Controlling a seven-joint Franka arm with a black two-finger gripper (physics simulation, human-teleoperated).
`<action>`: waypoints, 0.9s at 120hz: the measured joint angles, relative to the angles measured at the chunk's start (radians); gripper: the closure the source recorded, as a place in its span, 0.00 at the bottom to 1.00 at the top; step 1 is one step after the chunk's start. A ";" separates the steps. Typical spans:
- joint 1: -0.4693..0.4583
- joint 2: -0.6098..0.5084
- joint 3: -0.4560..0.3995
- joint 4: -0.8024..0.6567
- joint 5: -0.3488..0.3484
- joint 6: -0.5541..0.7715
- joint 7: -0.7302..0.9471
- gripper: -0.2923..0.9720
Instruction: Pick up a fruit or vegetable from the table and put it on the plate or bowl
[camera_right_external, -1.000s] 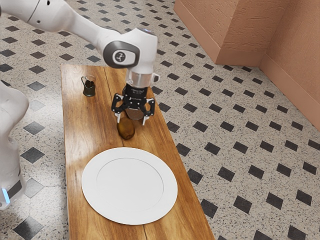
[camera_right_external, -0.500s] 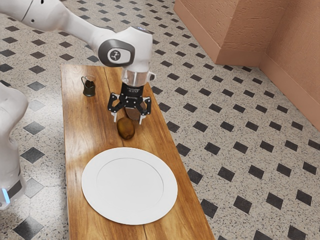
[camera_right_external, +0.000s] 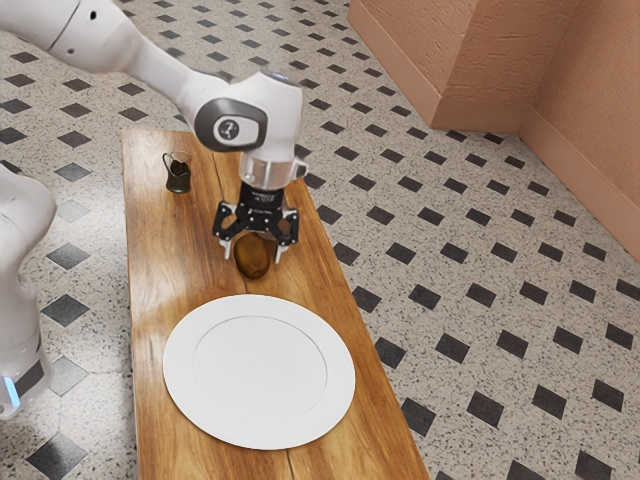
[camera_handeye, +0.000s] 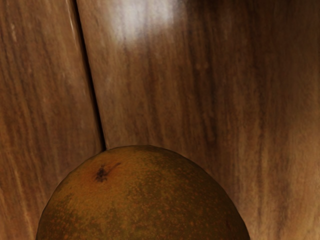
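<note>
The black two-finger gripper (camera_right_external: 255, 242) hangs just above the middle of the long brown wooden table (camera_right_external: 160, 250). It points straight down. Its fingers (camera_right_external: 224, 227) are spread wide apart, one on each side of the top of the brown, egg-shaped fruit (camera_right_external: 253, 258). They do not squeeze it.

The fruit lies on the wood, a bit above the middle of the exterior view. Just below it in the picture sits the big round white plate (camera_right_external: 259, 370), flat on the table and close to the fruit but not touching it. A small dark cup (camera_right_external: 178, 172) stands near the table's far end, in the upper left of the picture, well apart from the fruit.

In the wrist view, the fruit (camera_handeye: 142, 200) is right under the hand, with a small dark spot on its skin. The shiny wood boards (camera_handeye: 200, 75) lie past it.
</note>
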 joint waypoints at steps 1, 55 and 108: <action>0.000 0.000 0.000 -0.001 0.000 0.002 0.000 0.23; 0.003 0.000 0.000 -0.006 -0.009 0.045 0.010 0.55; -0.202 0.120 -0.021 0.385 0.071 -0.001 0.038 0.56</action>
